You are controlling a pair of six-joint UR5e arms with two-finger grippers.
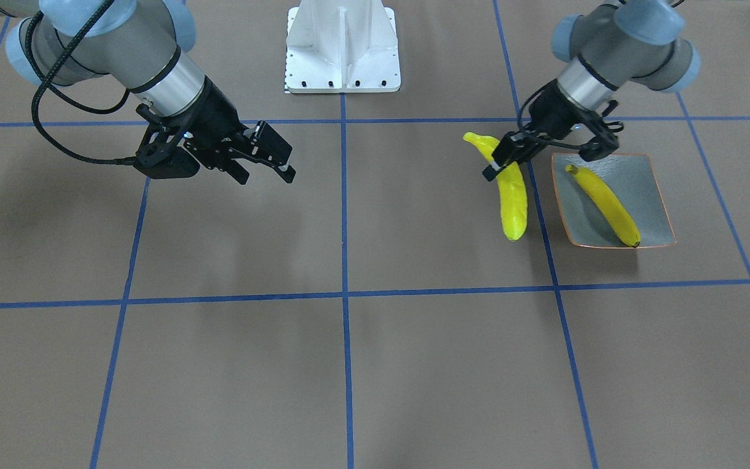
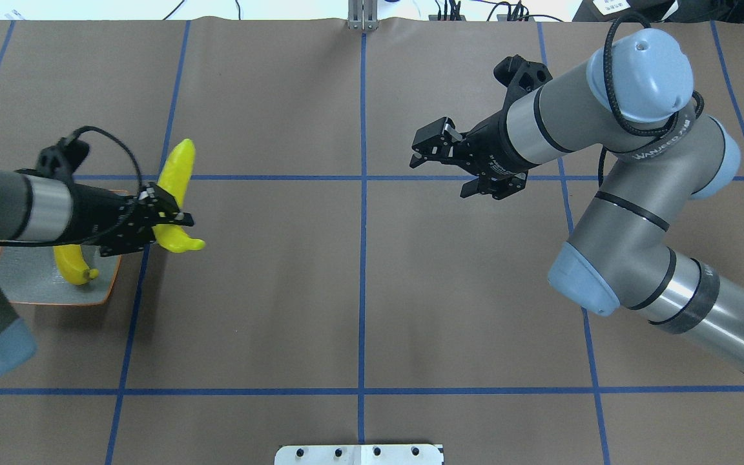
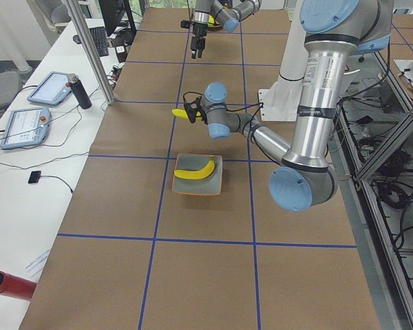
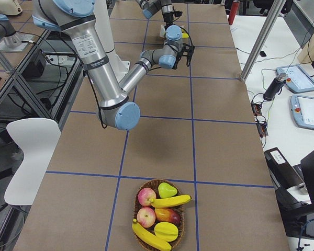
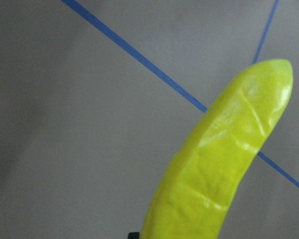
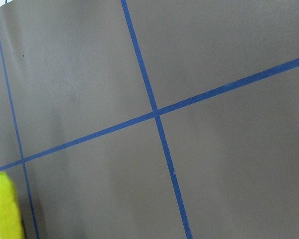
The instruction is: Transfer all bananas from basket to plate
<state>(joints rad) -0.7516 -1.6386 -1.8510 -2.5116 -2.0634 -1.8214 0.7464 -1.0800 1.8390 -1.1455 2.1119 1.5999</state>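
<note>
Brown worktop (image 1: 232,228); my left tool (image 2: 168,213) clamps a glossy yellow banana (image 1: 513,202) beside the grey-blue square plate (image 1: 642,182), frame right; next, carry over, release; right tool (image 1: 267,174) gapes empty.

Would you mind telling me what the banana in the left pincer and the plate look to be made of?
Held banana: probably plastic, glossy; uniform bright yellow with moulded ridges and sharp highlights. Plate: probably glazed ceramic, though melamine is possible; even grey-blue face, thin orange rim.
</note>
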